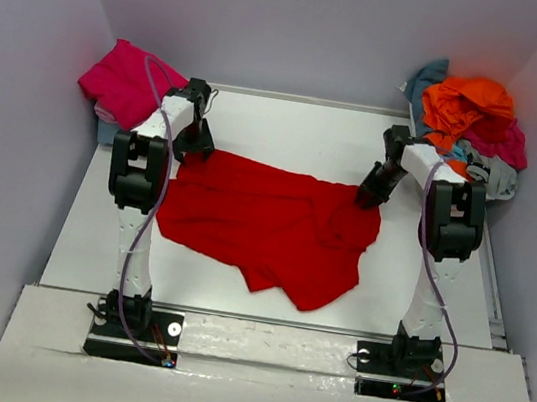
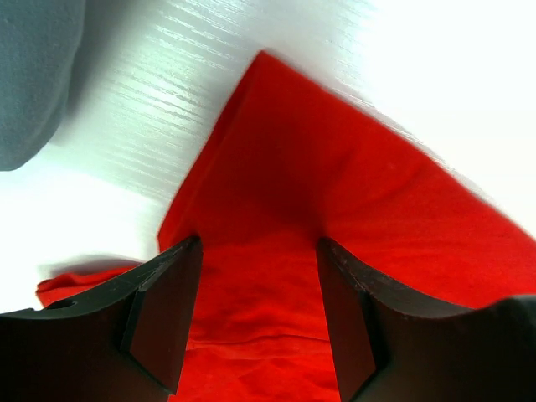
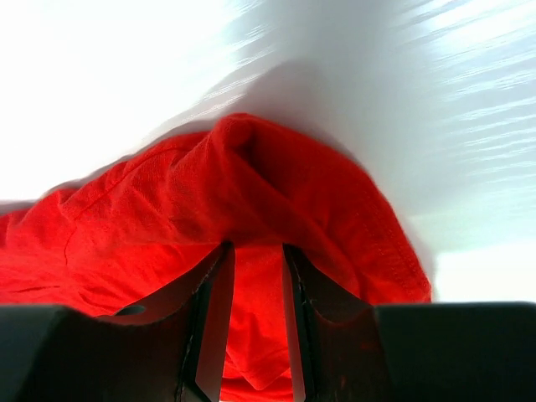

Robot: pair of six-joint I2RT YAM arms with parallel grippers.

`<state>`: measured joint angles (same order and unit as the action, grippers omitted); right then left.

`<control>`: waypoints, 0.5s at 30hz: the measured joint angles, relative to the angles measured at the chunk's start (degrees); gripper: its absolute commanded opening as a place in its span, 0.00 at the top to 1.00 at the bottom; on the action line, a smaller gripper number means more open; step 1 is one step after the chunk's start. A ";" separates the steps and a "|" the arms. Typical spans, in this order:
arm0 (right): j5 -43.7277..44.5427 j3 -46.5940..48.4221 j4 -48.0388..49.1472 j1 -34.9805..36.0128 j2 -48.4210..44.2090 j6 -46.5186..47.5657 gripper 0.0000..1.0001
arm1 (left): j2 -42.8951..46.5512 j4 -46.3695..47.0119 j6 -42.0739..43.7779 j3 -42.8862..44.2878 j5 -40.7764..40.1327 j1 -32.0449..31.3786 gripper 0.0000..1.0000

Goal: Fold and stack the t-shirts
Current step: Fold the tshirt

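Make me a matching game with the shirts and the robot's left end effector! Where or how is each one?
Things:
1. red t-shirt
2. magenta t-shirt
3. orange t-shirt
4. left end effector

Place or state:
A. far right corner
B. open, over red cloth
C. spread out in the middle
D. bunched in the far left corner

Pairs: 1-C, 2-D, 3-A, 4-B
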<state>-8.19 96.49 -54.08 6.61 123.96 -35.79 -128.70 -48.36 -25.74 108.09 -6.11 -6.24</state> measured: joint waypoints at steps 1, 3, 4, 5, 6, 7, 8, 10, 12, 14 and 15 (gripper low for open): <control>0.31 0.00 -0.22 -0.50 0.00 0.07 0.65 | -0.02 -0.04 0.00 0.11 0.00 0.00 0.31; 0.59 0.00 -0.57 -0.96 -0.07 0.26 0.65 | -0.20 -0.26 0.02 0.46 0.00 0.00 0.31; 0.72 0.00 -0.72 -1.07 -0.09 0.44 0.65 | -0.42 -0.52 0.04 0.83 0.00 0.00 0.31; 0.90 0.00 -0.90 -1.33 -0.09 0.66 0.65 | -0.57 -0.61 0.07 1.09 0.02 0.00 0.31; 0.92 0.00 -1.01 -1.49 -0.09 0.81 0.65 | -0.74 -0.68 0.09 1.38 0.02 0.00 0.31; 0.94 0.00 -1.07 -1.70 -0.09 0.96 0.65 | -1.14 -0.81 0.15 1.97 0.02 0.00 0.31; 0.98 0.00 -1.16 -1.90 -0.11 1.11 0.65 | -1.40 -0.87 0.17 2.47 0.02 0.00 0.31; 0.96 0.00 -1.22 -2.29 -0.11 1.40 0.65 | -1.90 -0.96 0.20 3.13 0.02 0.00 0.31; 0.92 0.00 -1.29 -2.64 -0.11 1.79 0.65 | -2.67 -1.22 0.33 4.17 0.00 0.00 0.32; 0.87 0.09 -1.40 -2.84 -0.09 2.14 0.65 | -3.65 -1.38 0.44 5.16 -0.20 0.02 0.32; 0.87 0.11 -1.40 -2.86 -0.11 2.36 0.65 | -4.04 -1.46 0.50 5.51 -0.26 0.02 0.32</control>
<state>-7.31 96.60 -55.48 3.75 123.85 -33.43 -132.75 -49.82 -25.23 113.60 -6.37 -6.22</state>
